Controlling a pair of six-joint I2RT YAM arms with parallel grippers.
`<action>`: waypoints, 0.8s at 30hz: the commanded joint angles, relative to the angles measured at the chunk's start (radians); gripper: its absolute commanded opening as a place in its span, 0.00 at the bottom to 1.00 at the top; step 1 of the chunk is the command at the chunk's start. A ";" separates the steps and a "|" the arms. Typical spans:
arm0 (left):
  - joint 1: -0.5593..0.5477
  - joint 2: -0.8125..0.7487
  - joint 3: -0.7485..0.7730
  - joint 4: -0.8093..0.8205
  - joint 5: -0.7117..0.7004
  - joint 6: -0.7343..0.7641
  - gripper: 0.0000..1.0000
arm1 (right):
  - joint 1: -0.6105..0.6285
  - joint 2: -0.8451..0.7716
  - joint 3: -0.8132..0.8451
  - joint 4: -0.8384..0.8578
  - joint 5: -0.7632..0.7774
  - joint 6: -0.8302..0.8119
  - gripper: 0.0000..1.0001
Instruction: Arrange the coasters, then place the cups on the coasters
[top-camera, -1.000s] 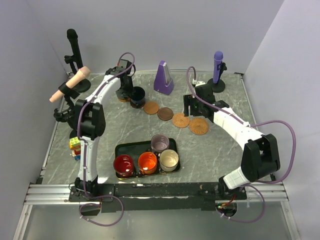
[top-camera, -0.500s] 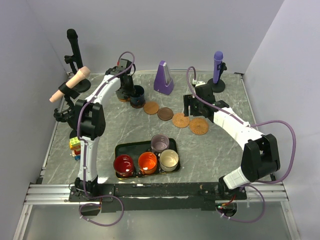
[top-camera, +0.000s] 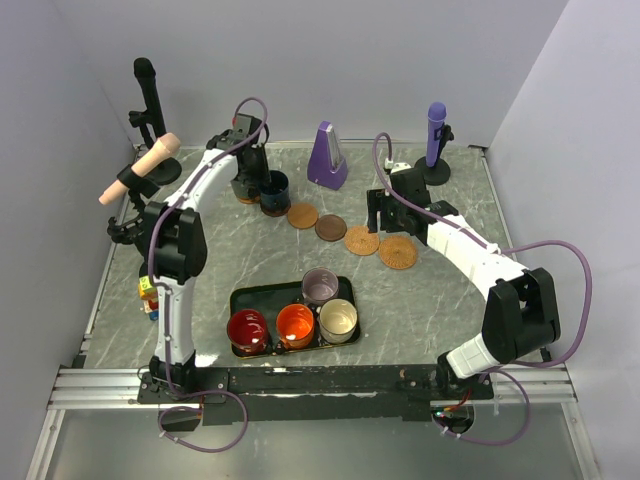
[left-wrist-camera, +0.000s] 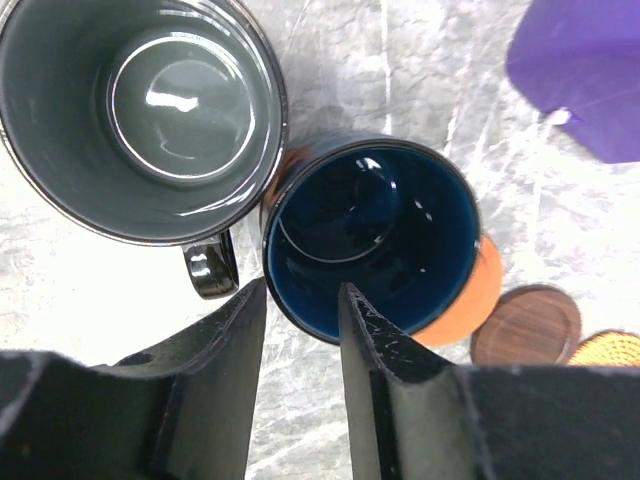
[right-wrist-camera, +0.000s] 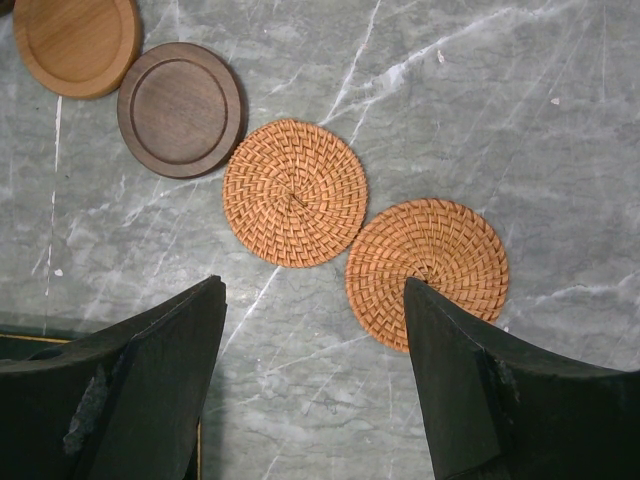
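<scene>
The navy cup (left-wrist-camera: 370, 235) stands on a dark brown coaster (left-wrist-camera: 478, 292) at the back left, beside the dark green-grey cup (left-wrist-camera: 150, 110). My left gripper (left-wrist-camera: 300, 300) hovers over the navy cup's near rim, open, with one finger on each side of the wall and gaps showing. In the top view the navy cup (top-camera: 275, 192) heads a curved row of bare coasters (top-camera: 303, 216), ending at a woven one (top-camera: 397, 252). My right gripper (right-wrist-camera: 315, 300) is open and empty above two woven coasters (right-wrist-camera: 295, 192). The lilac cup (top-camera: 320, 286), red cup (top-camera: 247, 328), orange cup (top-camera: 295, 323) and cream cup (top-camera: 338, 320) sit in the tray.
The black tray (top-camera: 348, 292) lies near the front centre. A purple metronome (top-camera: 327, 155) and a purple microphone on a stand (top-camera: 436, 135) stand at the back. A black microphone stand (top-camera: 145, 95) and coloured blocks (top-camera: 148, 290) are along the left edge.
My left gripper's jaws have spread apart off the navy cup's rim, and the cup stays on its coaster. The right arm has not moved.
</scene>
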 joint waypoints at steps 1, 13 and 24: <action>-0.009 -0.095 -0.016 0.045 0.016 0.021 0.46 | -0.004 -0.012 0.030 0.033 0.010 -0.003 0.79; -0.040 -0.273 -0.157 0.120 0.010 0.098 0.56 | 0.004 -0.067 -0.018 0.020 0.010 0.033 0.79; -0.114 -0.705 -0.617 0.383 0.057 0.171 0.78 | 0.048 -0.169 -0.113 -0.020 0.010 0.066 0.78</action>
